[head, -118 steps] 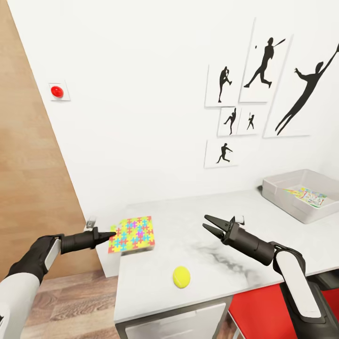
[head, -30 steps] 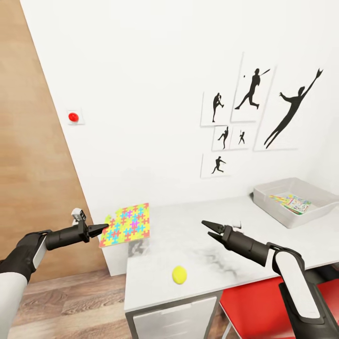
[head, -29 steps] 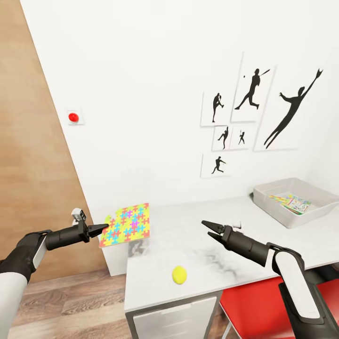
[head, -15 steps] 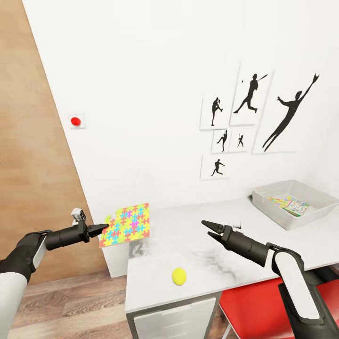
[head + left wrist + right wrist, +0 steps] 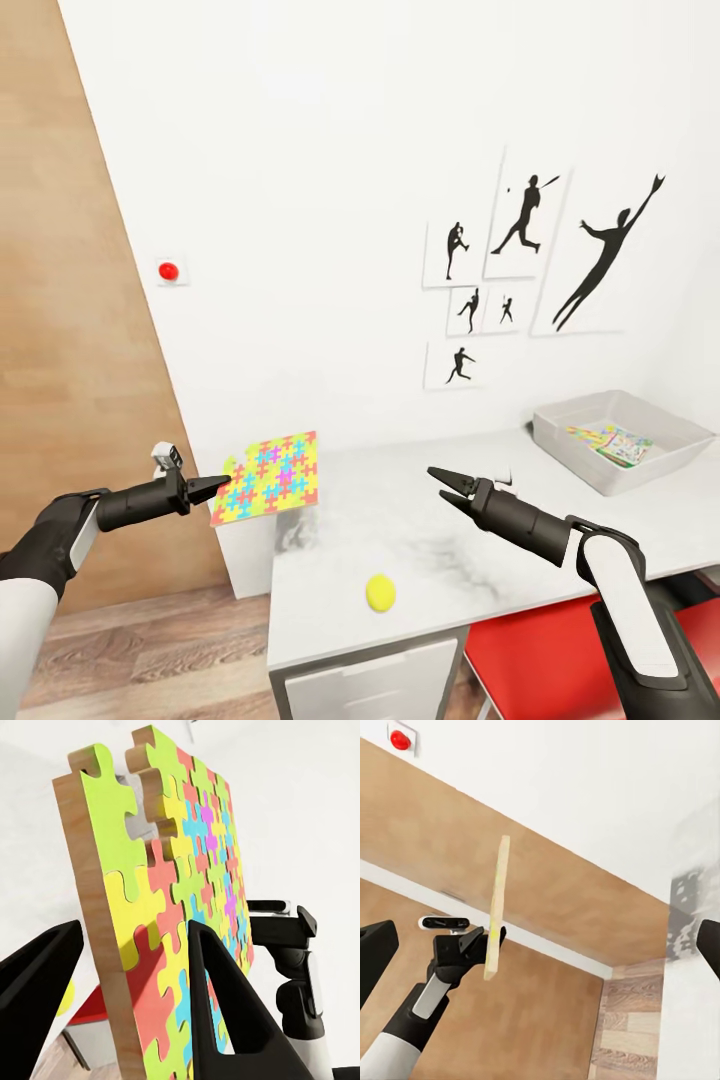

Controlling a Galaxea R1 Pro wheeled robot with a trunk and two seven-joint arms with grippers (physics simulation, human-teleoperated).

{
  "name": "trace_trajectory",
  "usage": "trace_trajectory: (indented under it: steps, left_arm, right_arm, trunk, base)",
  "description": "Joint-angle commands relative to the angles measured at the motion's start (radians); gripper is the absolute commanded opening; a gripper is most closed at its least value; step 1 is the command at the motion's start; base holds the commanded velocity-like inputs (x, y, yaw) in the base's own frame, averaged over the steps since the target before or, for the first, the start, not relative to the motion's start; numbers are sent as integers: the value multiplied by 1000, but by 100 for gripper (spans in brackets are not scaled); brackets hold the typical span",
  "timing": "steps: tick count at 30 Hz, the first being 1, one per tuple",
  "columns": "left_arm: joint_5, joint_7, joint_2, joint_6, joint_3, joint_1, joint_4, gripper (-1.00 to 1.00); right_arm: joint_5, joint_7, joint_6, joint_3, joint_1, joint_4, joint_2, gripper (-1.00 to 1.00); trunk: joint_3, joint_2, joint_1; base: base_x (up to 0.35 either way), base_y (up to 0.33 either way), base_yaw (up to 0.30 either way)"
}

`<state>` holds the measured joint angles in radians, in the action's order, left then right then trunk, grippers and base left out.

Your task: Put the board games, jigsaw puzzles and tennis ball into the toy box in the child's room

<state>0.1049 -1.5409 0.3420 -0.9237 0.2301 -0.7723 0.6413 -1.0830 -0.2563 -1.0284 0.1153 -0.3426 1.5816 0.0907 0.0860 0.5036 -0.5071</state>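
view swung left, left hand still gripping jigsaw puzzle, right hand released

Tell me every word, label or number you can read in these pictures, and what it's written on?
None can be read.
Jigsaw puzzle in the left gripper: coloured pieces, no lettering.
Wall pictures: black sport silhouettes, no words.
Red wall button: no label legible.
Printed item in the toy box: too small and blurred to read.
Tennis ball: no marking visible.

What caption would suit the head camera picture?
Left gripper holds a jigsaw puzzle aloft; tennis ball waits on the table.
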Motion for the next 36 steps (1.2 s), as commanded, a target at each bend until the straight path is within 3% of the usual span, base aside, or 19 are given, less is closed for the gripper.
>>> trace_trajectory:
  steps: [1, 12, 36]
  left_arm:
    - [-1, -4, 0, -11, 0, -1, 0, -100]
    - [-1, -4, 0, -8, 0, -1, 0, -100]
    - [-1, -4, 0, -6, -1, -1, 1, -100]
  right_arm:
    - [11, -10, -4, 1, -1, 0, 0, 100]
    - [11, -12, -4, 3, -1, 0, 0, 100]
    - [11, -12, -4, 8, -3, 0, 0, 100]
  trunk:
    - [-3, -6, 3]
    - [-56, -83, 46]
    - [-105, -104, 57]
  base:
    - [0, 0, 0]
    - [0, 0, 15]
    - [0, 0, 61]
